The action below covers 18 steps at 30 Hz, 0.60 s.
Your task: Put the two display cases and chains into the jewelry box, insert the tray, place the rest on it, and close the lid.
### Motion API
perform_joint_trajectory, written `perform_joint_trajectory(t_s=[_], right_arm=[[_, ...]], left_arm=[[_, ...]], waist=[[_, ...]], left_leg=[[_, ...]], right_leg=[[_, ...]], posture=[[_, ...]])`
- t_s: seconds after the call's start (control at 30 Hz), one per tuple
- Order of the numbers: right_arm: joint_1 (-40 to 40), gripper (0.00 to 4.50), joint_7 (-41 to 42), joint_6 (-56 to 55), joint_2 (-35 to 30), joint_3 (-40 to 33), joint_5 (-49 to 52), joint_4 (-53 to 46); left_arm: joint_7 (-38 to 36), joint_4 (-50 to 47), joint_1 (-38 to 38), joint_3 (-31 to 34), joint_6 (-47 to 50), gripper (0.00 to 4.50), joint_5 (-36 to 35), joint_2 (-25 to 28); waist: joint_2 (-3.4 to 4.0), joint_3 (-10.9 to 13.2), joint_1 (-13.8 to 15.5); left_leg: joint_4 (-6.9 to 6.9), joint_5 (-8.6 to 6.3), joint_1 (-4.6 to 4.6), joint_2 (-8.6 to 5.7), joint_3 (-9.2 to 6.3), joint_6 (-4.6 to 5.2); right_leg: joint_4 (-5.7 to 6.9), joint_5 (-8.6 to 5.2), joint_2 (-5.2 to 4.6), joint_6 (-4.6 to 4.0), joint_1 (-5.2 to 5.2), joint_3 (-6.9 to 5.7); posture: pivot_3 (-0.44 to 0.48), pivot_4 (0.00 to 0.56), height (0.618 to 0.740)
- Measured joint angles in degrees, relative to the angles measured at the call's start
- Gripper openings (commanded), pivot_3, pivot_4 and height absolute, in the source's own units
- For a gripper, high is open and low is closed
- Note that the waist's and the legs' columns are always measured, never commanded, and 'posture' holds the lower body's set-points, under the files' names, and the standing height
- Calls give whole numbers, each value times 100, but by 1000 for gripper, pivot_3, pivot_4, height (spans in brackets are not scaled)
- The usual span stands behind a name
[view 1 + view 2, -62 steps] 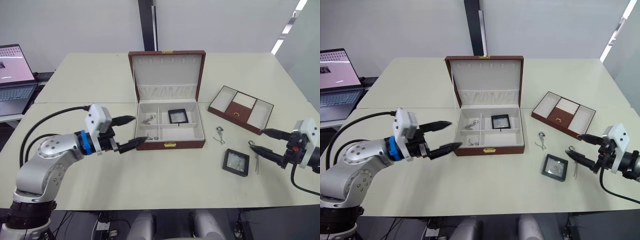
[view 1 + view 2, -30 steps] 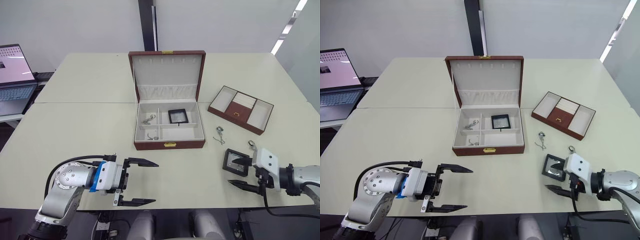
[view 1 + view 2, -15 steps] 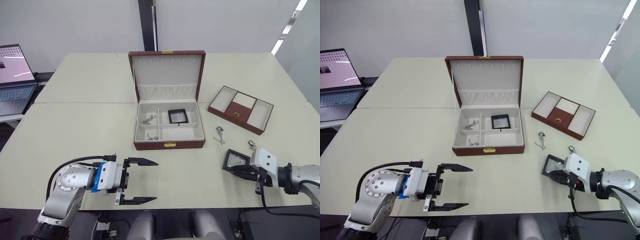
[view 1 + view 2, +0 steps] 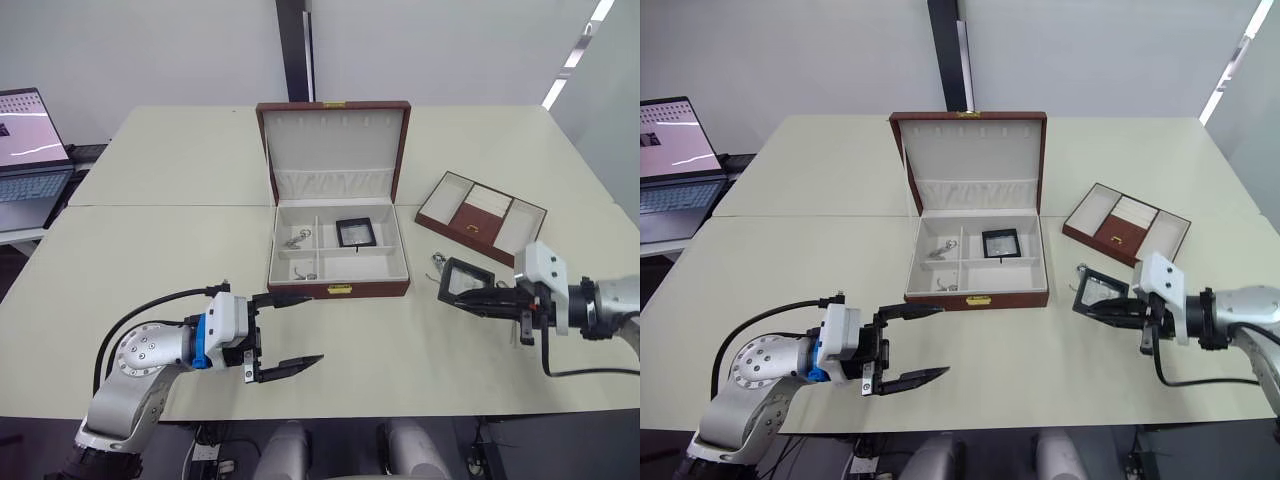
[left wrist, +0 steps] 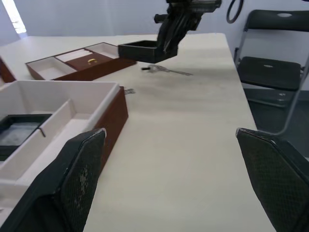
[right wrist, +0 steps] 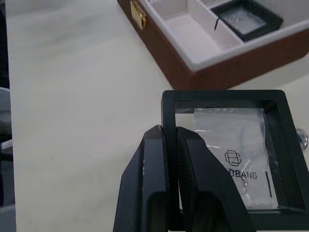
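- Black-framed display case (image 4: 463, 279) with a clear window is pinched by its edge between the two fingers of the right gripper (image 6: 166, 145), which holds it lifted off the table, just to the right of the jewelry box.
- A label reading "OBANG" shows through the window in the right wrist view.
- Jewelry box (image 4: 338, 289), reddish-brown with a cream lining, sits open at the table's middle with its lid (image 4: 334, 148) upright.
- A second display case (image 4: 355, 232) lies in the box's rear right compartment; two chains (image 4: 298, 239) lie in the left compartments.
- A chain (image 4: 437, 264) lies on the table just behind the lifted case.
- The tray (image 4: 482, 218), brown with pale compartments, rests on the table to the right of the box, with a small gap between them.
- The left gripper (image 4: 284, 334) hangs above the table in front of the box's left corner, its fingers spread wide and holding nothing.
- A laptop (image 4: 29, 160) stands open at the far left.
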Motion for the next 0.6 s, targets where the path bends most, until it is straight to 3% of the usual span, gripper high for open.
perform_joint_trajectory(t_s=[0.1,0.3,0.6], right_arm=[[-1055,8,285,141,79,554,-46,417],[-2894,8,710,80,1069,1601,-500,1680],[-3887,8,859,18,2017,2451,-1209,2788]], left_arm=[[511,-267,146,92,273,4500,-9,-177],[1484,-801,536,440,730,4500,-5,-363],[2586,-1659,1394,802,1132,4500,-11,-740]], waist=[[-3,2,8],[-4,2,-4],[-5,3,42]], left_leg=[[0,0,2,3,-3,0],[-1,0,-7,4,-1,-1],[0,1,-19,-5,-11,-2]], right_leg=[[0,0,1,0,0,-5],[1,0,0,-1,-14,-1],[-1,0,-9,-1,-22,-7]], posture=[[0,150,740],[0,150,740],[0,150,740]])
